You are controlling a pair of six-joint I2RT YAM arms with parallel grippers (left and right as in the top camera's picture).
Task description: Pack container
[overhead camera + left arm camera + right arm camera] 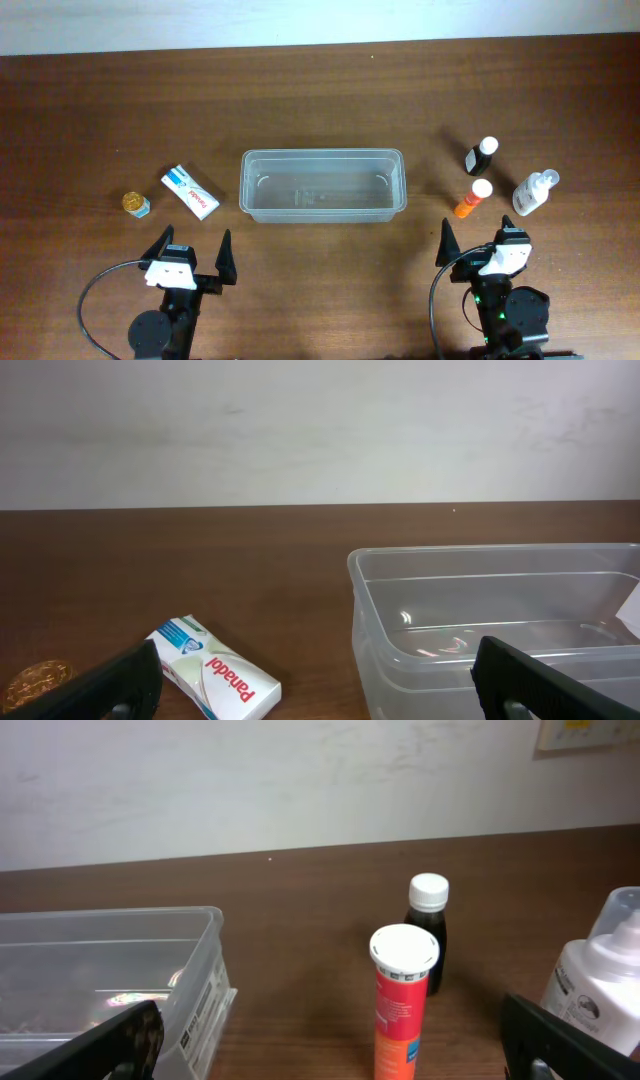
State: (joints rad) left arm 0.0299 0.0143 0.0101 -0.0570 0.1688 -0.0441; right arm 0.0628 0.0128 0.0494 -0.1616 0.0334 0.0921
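Observation:
The clear plastic container [321, 185] stands empty at the table's middle; it also shows in the left wrist view [500, 620] and the right wrist view [110, 980]. A white Panadol box [190, 191] [212, 670] and a small gold-lidded jar [136, 204] [35, 682] lie to its left. An orange tube with a white cap [472, 199] [402, 1000], a dark bottle with a white cap [481, 156] [427, 930] and a white bottle [535, 191] [605, 985] stand to its right. My left gripper [192, 255] [320, 695] and right gripper [483, 243] [335, 1045] are open and empty near the front edge.
The brown wooden table [320, 100] runs back to a white wall [320, 430]. Black cables loop beside both arm bases at the front edge.

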